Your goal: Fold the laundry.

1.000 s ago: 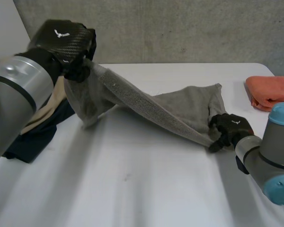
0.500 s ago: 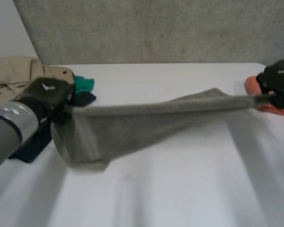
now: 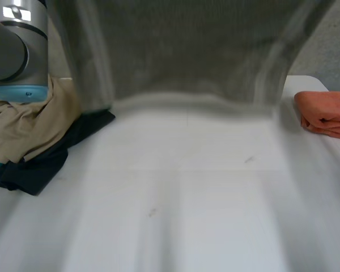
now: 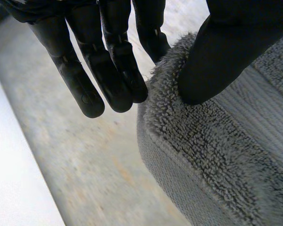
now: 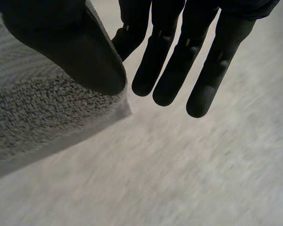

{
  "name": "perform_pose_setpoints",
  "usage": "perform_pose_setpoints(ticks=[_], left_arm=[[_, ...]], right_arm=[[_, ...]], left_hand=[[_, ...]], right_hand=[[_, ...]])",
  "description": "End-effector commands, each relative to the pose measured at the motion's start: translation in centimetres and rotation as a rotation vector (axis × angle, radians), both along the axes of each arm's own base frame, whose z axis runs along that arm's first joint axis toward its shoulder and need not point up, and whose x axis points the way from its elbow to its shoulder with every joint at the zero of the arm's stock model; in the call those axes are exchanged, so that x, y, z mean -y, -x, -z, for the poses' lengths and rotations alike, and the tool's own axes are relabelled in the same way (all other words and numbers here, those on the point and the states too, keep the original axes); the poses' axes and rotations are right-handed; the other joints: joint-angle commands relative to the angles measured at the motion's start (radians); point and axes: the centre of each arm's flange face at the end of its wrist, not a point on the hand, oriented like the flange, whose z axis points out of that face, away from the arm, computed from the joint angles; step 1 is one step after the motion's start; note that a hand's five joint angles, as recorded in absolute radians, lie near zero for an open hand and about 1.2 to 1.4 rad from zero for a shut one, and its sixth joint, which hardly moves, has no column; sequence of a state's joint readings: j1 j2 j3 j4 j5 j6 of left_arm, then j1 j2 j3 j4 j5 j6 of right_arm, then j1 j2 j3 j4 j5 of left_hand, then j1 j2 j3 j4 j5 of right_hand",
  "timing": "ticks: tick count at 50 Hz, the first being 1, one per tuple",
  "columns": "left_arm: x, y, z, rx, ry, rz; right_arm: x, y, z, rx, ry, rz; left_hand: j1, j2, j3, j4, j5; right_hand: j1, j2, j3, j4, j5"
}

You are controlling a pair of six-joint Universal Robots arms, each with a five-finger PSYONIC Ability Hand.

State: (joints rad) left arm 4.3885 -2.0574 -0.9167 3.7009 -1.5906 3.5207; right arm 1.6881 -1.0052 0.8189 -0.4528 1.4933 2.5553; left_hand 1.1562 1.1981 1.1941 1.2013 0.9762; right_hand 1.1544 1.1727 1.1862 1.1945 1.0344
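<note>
— White tabletop (image 3: 187,215) below: where is the towel (image 3: 192,51)?
— Spread wide above it, top edge running crosswise; left hand (image 4: 96,66) and right hand (image 5: 172,70) each pinch a corner between thumb and straight fingers (image 4: 73,80).

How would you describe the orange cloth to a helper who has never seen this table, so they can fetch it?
Start at the white table and look to its right edge. The orange cloth lies there, folded. It is the only orange piece: the grey towel hangs in the air, and the beige and dark clothes are heaped at the left.
</note>
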Motion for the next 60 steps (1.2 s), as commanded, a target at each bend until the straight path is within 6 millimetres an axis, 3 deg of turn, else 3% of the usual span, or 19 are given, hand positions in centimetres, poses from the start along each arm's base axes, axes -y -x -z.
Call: perform_pose_setpoints(ticks=[1,4,7,8,10,11,14,16,17,20,23,26,30,37,40,43,47,55,60], left_arm=[[-1.3,-1.4,2.4,0.010,-0.099,-0.018],[-1.7,-1.6,4.6,0.023,-0.165,-0.006],[-2.3,-1.6,7.9,0.053,-0.265,0.020],[-2.7,-1.5,9.9,0.078,-0.321,0.037],[-3.3,-1.4,12.0,0.103,-0.377,0.053],[-3.9,-1.4,14.1,0.130,-0.436,0.065],[-4.9,-1.4,18.2,0.175,-0.540,0.085],[-5.1,-1.5,20.0,0.195,-0.579,0.085],[-5.3,-1.7,21.7,0.217,-0.613,0.078],[-5.9,-1.9,24.3,0.276,-0.670,0.058],[-7.1,-2.3,25.6,0.342,-0.719,0.040],[-8.3,-2.7,25.7,0.383,-0.755,0.034],[-11.3,-3.5,24.9,0.466,-0.848,0.030],[-19.3,-6.5,22.9,0.727,-1.216,0.039],[-20.8,-7.2,22.6,0.797,-1.329,0.060],[-20.1,-6.9,22.0,0.802,-1.292,0.070],[-17.6,-6.1,21.5,0.768,-1.184,0.048],[-9.7,-2.7,22.2,0.678,-0.904,0.002],[-5.4,-1.3,23.0,0.635,-0.819,-0.078]], right_arm=[[-0.9,-0.2,1.6,-0.013,-0.019,-0.105],[-1.0,-0.4,3.7,-0.036,-0.108,-0.126],[-1.5,-0.6,7.0,-0.055,-0.248,-0.148],[-1.9,-0.5,8.8,-0.063,-0.323,-0.158],[-2.3,-0.5,10.6,-0.069,-0.392,-0.169],[-2.6,-0.5,11.7,-0.071,-0.430,-0.173],[-3.7,-0.3,16.8,-0.084,-0.596,-0.195],[-4.0,-0.3,18.6,-0.090,-0.647,-0.199],[-4.4,-0.1,20.4,-0.098,-0.701,-0.203],[-4.8,0.2,23.2,-0.118,-0.781,-0.199],[-5.6,0.5,24.7,-0.158,-0.865,-0.184],[-6.6,0.9,24.9,-0.201,-0.938,-0.173],[-9.4,1.7,23.6,-0.315,-1.081,-0.143],[-16.5,5.7,20.5,-0.610,-1.407,-0.090],[-16.7,6.3,19.7,-0.683,-1.371,-0.086],[-16.2,5.7,19.1,-0.694,-1.276,-0.082],[-14.7,4.1,19.7,-0.655,-1.172,-0.084],[-8.5,1.3,21.6,-0.518,-0.904,-0.007],[-4.5,-0.6,22.6,-0.438,-0.716,0.021]], left_hand=[[0.240,0.198,0.202,0.195,0.246],[0.240,0.198,0.202,0.195,0.246],[0.240,0.198,0.202,0.195,0.246],[0.240,0.198,0.202,0.195,0.246],[0.240,0.198,0.202,0.195,0.246],[0.240,0.198,0.202,0.195,0.246],[0.240,0.198,0.202,0.195,0.246],[0.240,0.198,0.202,0.195,0.246],[0.240,0.198,0.202,0.195,0.246],[0.240,0.198,0.202,0.195,0.246],[0.240,0.198,0.202,0.195,0.246],[0.240,0.198,0.202,0.195,0.246],[0.240,0.198,0.202,0.195,0.246],[0.240,0.198,0.202,0.195,0.246],[0.240,0.198,0.202,0.195,0.246],[0.240,0.198,0.202,0.195,0.246],[0.240,0.198,0.202,0.195,0.246],[0.240,0.198,0.202,0.195,0.246],[0.240,0.198,0.202,0.195,0.246]], right_hand=[[0.242,0.224,0.210,0.202,0.187],[0.242,0.224,0.210,0.202,0.187],[0.242,0.224,0.210,0.202,0.187],[0.242,0.224,0.210,0.202,0.187],[0.242,0.224,0.210,0.202,0.187],[0.242,0.224,0.210,0.202,0.187],[0.242,0.224,0.210,0.202,0.187],[0.242,0.224,0.210,0.202,0.187],[0.242,0.224,0.210,0.202,0.187],[0.242,0.224,0.210,0.202,0.187],[0.242,0.224,0.210,0.202,0.187],[0.242,0.224,0.210,0.202,0.187],[0.242,0.224,0.210,0.202,0.187],[0.242,0.224,0.210,0.202,0.187],[0.242,0.224,0.210,0.202,0.187],[0.242,0.224,0.210,0.202,0.187],[0.242,0.224,0.210,0.202,0.187],[0.242,0.224,0.210,0.202,0.187],[0.242,0.224,0.210,0.202,0.187]])
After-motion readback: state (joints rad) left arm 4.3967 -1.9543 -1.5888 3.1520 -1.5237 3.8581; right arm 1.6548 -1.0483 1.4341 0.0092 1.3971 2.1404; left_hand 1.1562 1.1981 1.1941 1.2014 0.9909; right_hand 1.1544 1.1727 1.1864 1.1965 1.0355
